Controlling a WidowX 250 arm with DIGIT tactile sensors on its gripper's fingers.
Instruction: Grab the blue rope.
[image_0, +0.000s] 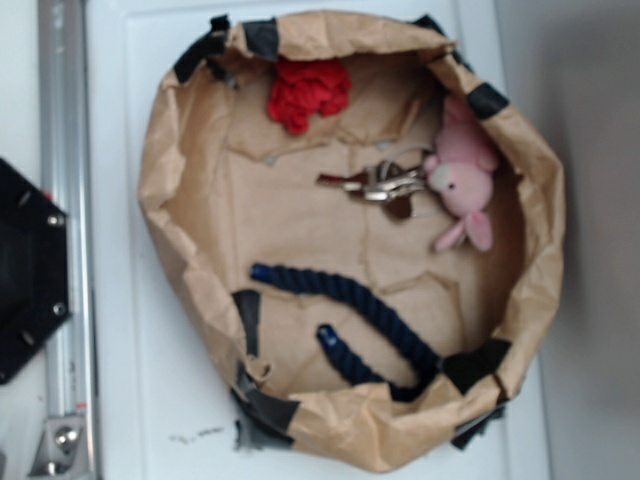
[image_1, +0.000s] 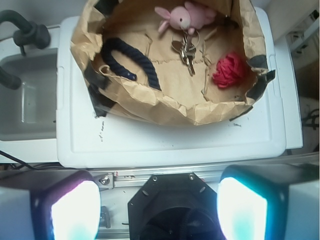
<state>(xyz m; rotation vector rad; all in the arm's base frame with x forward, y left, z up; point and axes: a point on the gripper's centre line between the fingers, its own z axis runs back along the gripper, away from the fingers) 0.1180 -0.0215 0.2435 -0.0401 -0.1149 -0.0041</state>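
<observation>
Brown crumpled paper formed a low-walled basin (image_0: 190, 300) on the white worktop (image_0: 130, 400), its rim patched with strips of black tape (image_0: 478, 362). Inside it, along the nearer wall in the exterior view, lay the blue rope (image_0: 370, 310), bent into a hook with both blunt ends pointing toward the basin's left side; it rested flat on the paper floor with nothing lying over it. A red crumpled cloth (image_0: 308, 92) sat against the far wall, well apart from the rope. A bunch of keys (image_0: 385, 186) lay near the middle, just beside a pink plush bunny (image_0: 462, 180) that leaned against the right wall. The paper wall rose between the rope and the worktop edge, and a tape strip (image_0: 248, 318) stood close to one rope end.

From the wrist view, the claw (image_1: 159, 210) hung well back from the basin, above the worktop's outer edge, its two fingers (image_1: 75, 212) spread wide apart with nothing between them.
</observation>
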